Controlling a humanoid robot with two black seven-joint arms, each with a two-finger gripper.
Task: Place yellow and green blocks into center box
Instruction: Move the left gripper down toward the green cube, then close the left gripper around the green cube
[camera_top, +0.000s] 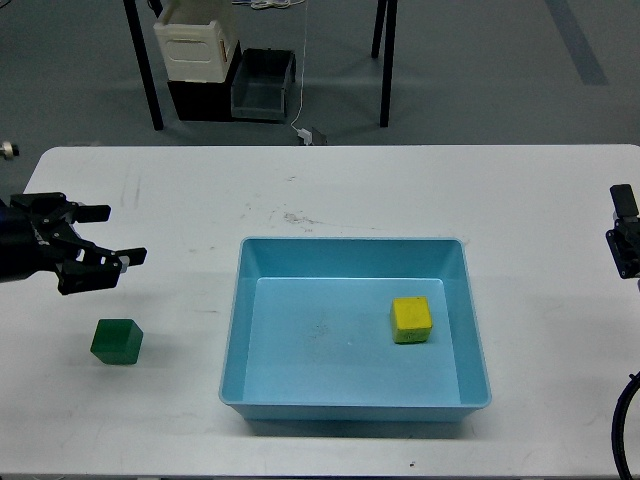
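A yellow block (411, 319) lies inside the light blue box (237, 330) at the table's centre, toward its right side. A green block (117, 341) sits on the white table left of the box. My left gripper (125, 234) has come in from the left edge, its fingers spread open and empty, above and slightly behind the green block. Only a small dark part of my right gripper (625, 242) shows at the right edge, away from the box, and its fingers cannot be told apart.
The white table (330, 190) spans the view. Beyond its far edge on the floor are a cream crate (196, 38), a grey bin (263, 83) and black table legs (146, 70).
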